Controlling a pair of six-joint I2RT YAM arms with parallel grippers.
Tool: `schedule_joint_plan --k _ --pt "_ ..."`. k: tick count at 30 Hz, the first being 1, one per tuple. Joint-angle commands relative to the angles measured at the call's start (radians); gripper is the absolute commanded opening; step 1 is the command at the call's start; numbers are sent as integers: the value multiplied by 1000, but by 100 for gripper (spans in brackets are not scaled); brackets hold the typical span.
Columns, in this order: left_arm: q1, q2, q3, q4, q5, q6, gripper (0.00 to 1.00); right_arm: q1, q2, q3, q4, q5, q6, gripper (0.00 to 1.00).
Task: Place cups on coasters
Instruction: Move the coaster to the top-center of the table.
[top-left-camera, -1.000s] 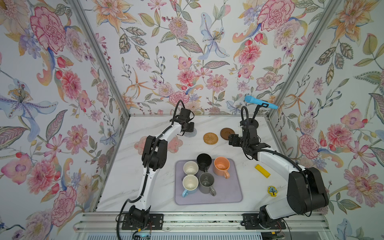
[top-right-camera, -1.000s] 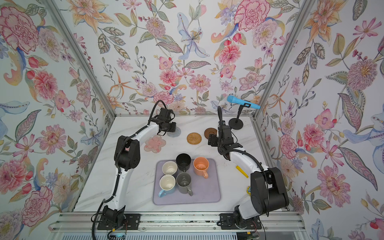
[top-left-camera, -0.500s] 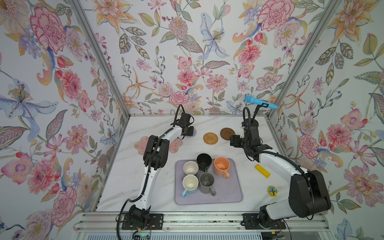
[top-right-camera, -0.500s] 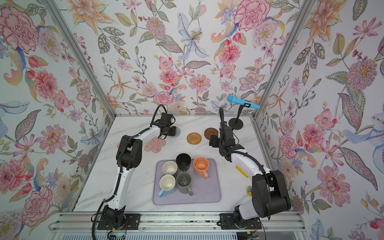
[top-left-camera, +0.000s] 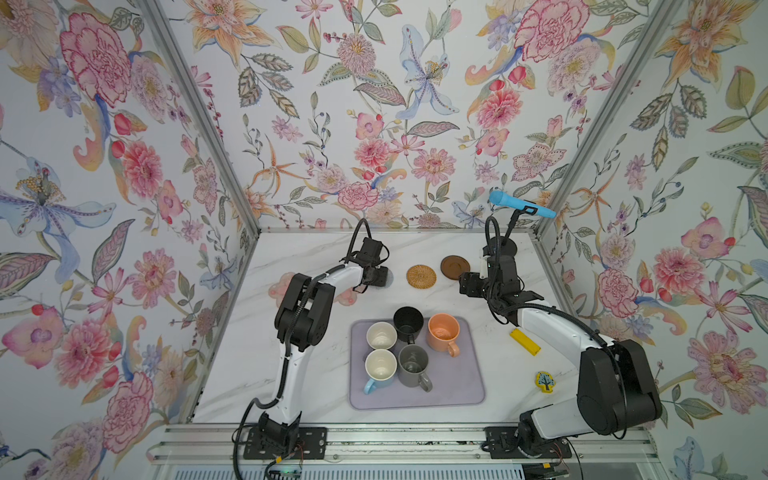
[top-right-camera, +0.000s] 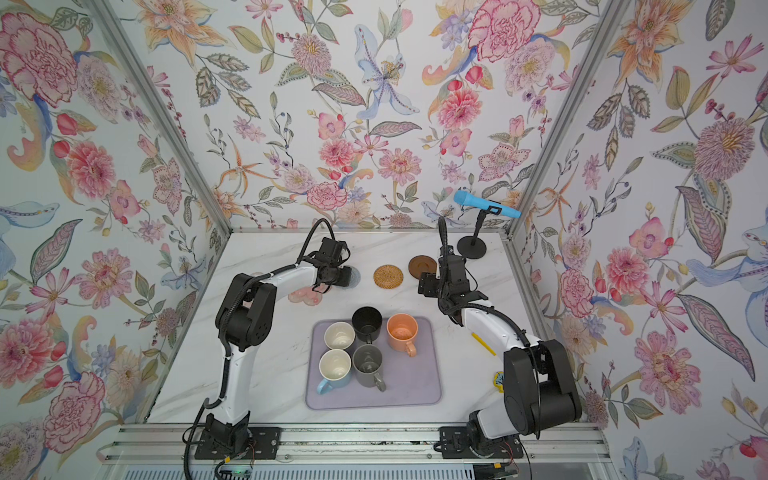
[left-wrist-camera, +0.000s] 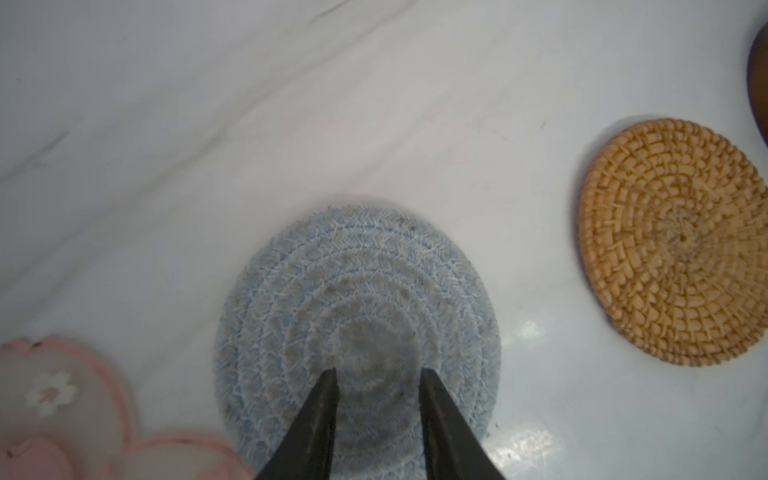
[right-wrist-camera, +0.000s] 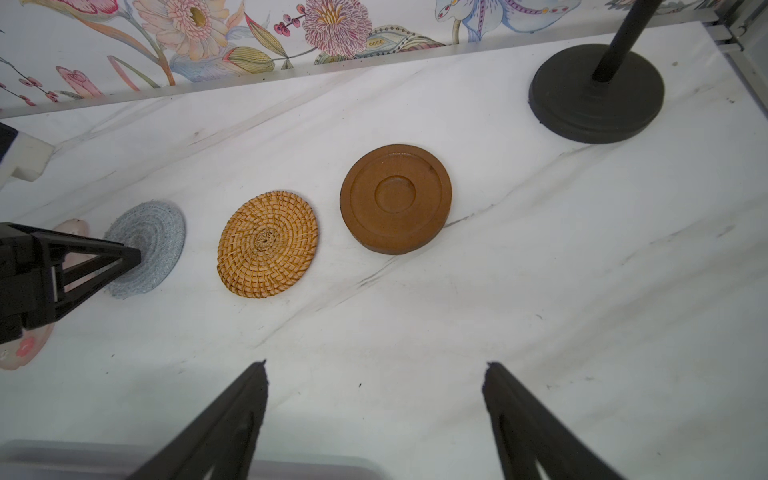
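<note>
Five cups stand on the lilac mat (top-left-camera: 457, 382): light blue (top-left-camera: 380, 370), purple-grey (top-left-camera: 381, 336), black (top-left-camera: 408, 320), grey (top-left-camera: 412, 365) and peach-orange (top-left-camera: 444, 330). The coasters lie in a row behind them: pink flowers (top-left-camera: 278, 291) (top-left-camera: 347, 296), grey ringed disc (left-wrist-camera: 357, 291), woven tan disc (top-left-camera: 421, 276), dark brown disc (top-left-camera: 455, 266). My left gripper (left-wrist-camera: 379, 370) is low over the grey disc, its fingers a little apart and holding nothing. My right gripper (right-wrist-camera: 376, 365) hangs wide open and empty over bare marble, in front of the tan and brown discs.
A blue microphone (top-left-camera: 521, 205) sits on a black stand whose round base (right-wrist-camera: 596, 93) is at the back right corner. A yellow block (top-left-camera: 525, 341) and a small yellow-and-blue token (top-left-camera: 543, 381) lie right of the mat. Floral walls close in three sides.
My left gripper has shifted slightly toward the front, staying over the grey disc. The right arm has barely moved. The cups have not moved.
</note>
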Motion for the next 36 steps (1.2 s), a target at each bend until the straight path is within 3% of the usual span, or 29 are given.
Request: schedule_joint_plan --k 1,15,20,27,36 --pt "-33 10 -75 -110 76 26 37 -2 -4 -13 24 -17 26 83" --pt "-39 -3 -85 -144 135 60 36 -3 -22 -29 27 -13 37 83" --pt "-41 -34 -79 -162 104 56 36 -1 0 -5 24 -16 36 82" --pt "-27 -97 -13 -167 68 25 51 10 59 47 35 -55 25 74" --pt "-11 -175 75 -173 163 13 56 24 178 129 44 -112 -12 67"
